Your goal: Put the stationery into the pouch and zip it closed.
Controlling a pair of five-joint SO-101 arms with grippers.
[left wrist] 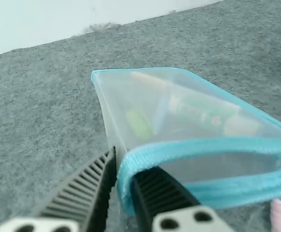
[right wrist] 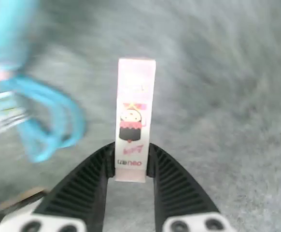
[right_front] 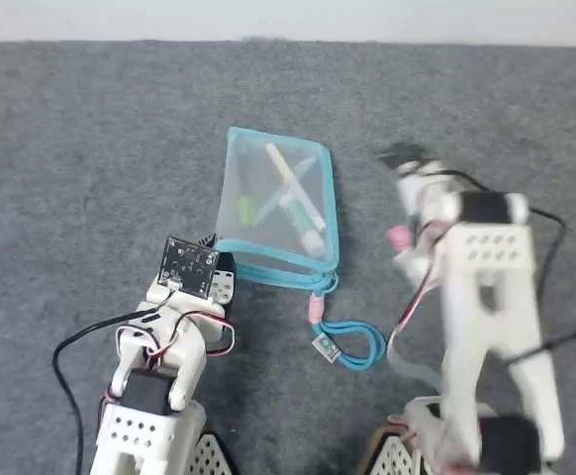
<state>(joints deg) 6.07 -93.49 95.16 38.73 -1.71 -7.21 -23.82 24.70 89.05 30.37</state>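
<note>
The clear pouch (right_front: 278,203) with teal trim lies mid-table, holding pens and markers (right_front: 293,193). My left gripper (right_front: 222,262) sits at its near left corner, shut on the teal zipper edge (left wrist: 179,150); the left wrist view shows the gripper (left wrist: 123,188) pinching that edge. The pouch mouth (left wrist: 203,169) gapes slightly. My right gripper (right wrist: 130,166) is shut on a small pink-and-white eraser (right wrist: 134,116), held above the carpet. In the high view this gripper (right_front: 407,247) hovers right of the pouch with the pink eraser (right_front: 398,237) in it.
A blue wrist strap (right_front: 352,341) with a white tag (right_front: 327,345) trails from the pouch's pink zipper pull (right_front: 315,307) toward the arms. Grey carpet (right_front: 90,148) covers the table. A pale wall edge (right_front: 288,20) runs along the far side.
</note>
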